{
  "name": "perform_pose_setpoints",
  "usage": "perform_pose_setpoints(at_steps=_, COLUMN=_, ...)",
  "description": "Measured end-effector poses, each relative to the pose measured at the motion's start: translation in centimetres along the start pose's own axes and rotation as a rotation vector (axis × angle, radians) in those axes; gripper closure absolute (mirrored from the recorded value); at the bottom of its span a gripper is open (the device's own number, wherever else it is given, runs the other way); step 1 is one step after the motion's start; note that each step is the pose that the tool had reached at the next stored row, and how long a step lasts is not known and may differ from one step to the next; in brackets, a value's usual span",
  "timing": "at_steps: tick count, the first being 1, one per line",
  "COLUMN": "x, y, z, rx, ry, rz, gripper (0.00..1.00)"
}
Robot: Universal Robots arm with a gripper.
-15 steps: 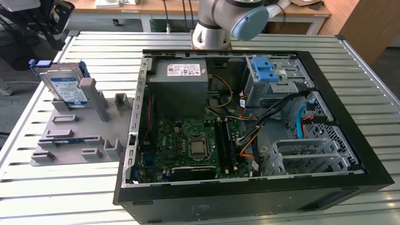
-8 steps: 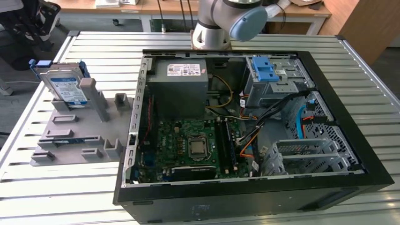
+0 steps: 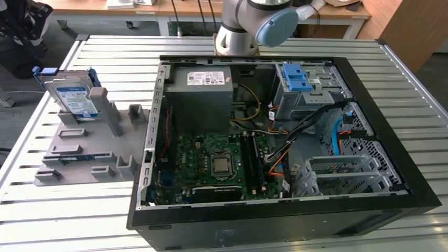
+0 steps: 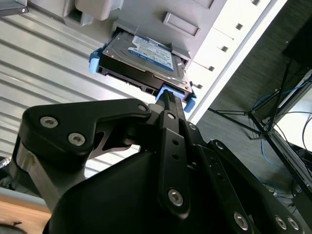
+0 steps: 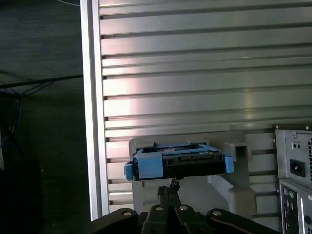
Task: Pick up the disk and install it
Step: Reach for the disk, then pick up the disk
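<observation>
Closest to us in both wrist views is the black gripper, its linkage arms folded in and its two fingers pressed together with nothing between them. Straight ahead of the fingertips sits the disk, and the tips line up with its near edge in the blue frame; we cannot tell from these views how much gap lies between them. Around and behind the disk is the grey holder, which keeps it seated in a slot. Beyond the holder runs the ribbed metal table, and off to one side of the gripper in the first wrist view we see a corner of the case. In the exterior view the disk stands on edge in the holder, label showing, outside the open case on the exterior view's left. Inside the case lie the power supply, the motherboard and the blue-latched cage. Farthest back, the arm rises from the table behind the case.
</observation>
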State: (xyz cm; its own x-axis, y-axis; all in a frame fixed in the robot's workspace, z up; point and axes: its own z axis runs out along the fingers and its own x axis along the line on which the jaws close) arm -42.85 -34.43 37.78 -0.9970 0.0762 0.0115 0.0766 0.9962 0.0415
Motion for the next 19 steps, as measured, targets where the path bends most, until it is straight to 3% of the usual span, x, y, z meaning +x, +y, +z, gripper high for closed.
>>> perform_pose_setpoints(at_steps=19, x=0.16, y=0.0, z=0.02, rx=0.0002, ry=0.0014, rz=-0.01, gripper=0.89)
